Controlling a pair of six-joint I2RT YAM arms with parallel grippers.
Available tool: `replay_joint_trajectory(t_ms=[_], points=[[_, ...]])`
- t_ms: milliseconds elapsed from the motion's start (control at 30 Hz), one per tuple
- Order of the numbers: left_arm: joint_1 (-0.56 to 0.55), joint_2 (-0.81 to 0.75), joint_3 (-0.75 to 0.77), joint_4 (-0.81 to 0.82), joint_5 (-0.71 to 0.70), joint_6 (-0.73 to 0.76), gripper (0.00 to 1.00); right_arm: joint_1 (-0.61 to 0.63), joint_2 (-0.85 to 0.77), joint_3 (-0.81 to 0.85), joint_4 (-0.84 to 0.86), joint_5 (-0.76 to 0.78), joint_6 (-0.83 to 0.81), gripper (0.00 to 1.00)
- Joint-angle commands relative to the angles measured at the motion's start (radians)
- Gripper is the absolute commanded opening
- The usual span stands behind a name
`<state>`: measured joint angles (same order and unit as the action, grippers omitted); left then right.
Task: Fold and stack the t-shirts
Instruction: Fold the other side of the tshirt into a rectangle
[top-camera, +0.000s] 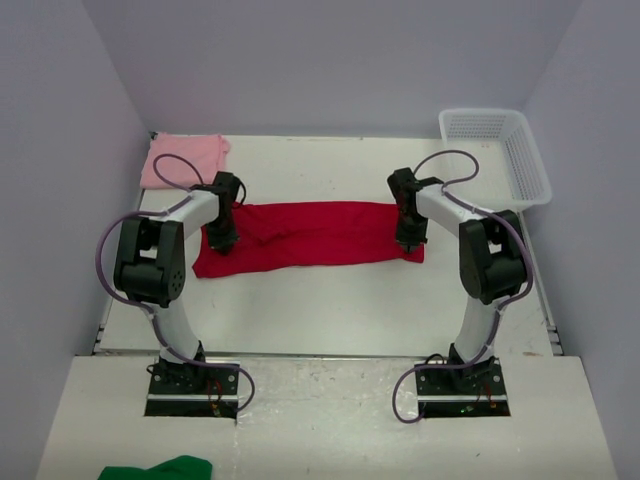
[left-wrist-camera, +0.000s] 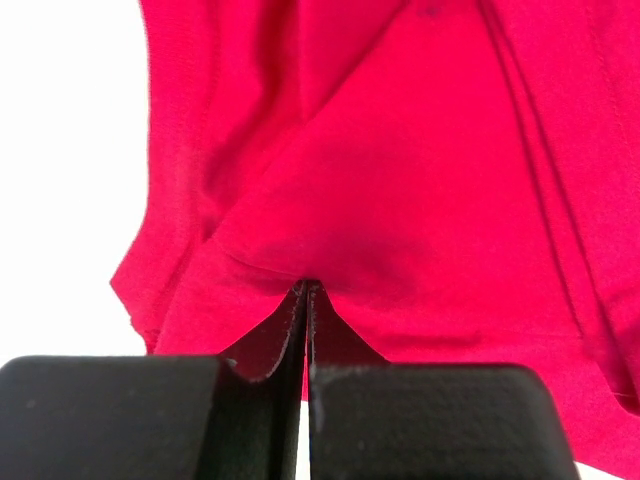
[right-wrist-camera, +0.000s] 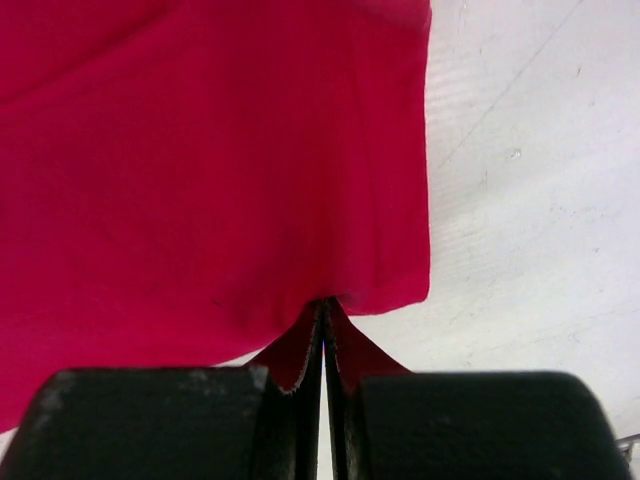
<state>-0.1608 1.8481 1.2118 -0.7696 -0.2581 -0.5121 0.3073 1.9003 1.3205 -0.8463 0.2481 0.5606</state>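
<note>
Crimson red soft cloth t-shirt spread as a long band across the white table, long axis left to right, pinched at both ends: left claw clamped tight on cloth at the left end, right claw likewise by the right edge, each arm nearest its own end. Probably ready for lifting and folding; beyond, pale pink folded tee at the far left corner, white mesh plastic basket far right, pale walls close round.
</note>
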Motion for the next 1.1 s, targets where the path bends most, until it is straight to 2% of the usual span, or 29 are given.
replay_joint_trajectory(t_ms=[0, 100, 200, 500, 733, 900, 1067], points=[[0.021, 0.006, 0.052, -0.025, -0.065, -0.002, 0.00, -0.004, 0.035, 0.084, -0.077, 0.045, 0.025, 0.00], [0.050, 0.020, 0.075, -0.051, -0.092, -0.017, 0.00, -0.004, 0.080, 0.158, -0.161, 0.092, 0.028, 0.00], [0.067, 0.045, 0.087, -0.059, -0.058, -0.019, 0.00, -0.004, 0.115, 0.193, -0.218, 0.114, 0.018, 0.00], [0.070, 0.129, 0.121, -0.076, -0.006, -0.017, 0.00, -0.004, 0.125, 0.192, -0.234, 0.180, 0.016, 0.00], [0.073, 0.168, 0.140, -0.099, -0.052, -0.028, 0.00, -0.002, 0.017, 0.132, -0.178, 0.215, 0.028, 0.00], [0.136, 0.194, 0.166, -0.138, -0.113, -0.069, 0.00, 0.001, -0.170, 0.030, -0.053, 0.191, -0.011, 0.00], [0.222, 0.204, 0.204, -0.169, -0.124, -0.083, 0.00, 0.001, -0.245, -0.027, 0.045, 0.032, -0.034, 0.00]])
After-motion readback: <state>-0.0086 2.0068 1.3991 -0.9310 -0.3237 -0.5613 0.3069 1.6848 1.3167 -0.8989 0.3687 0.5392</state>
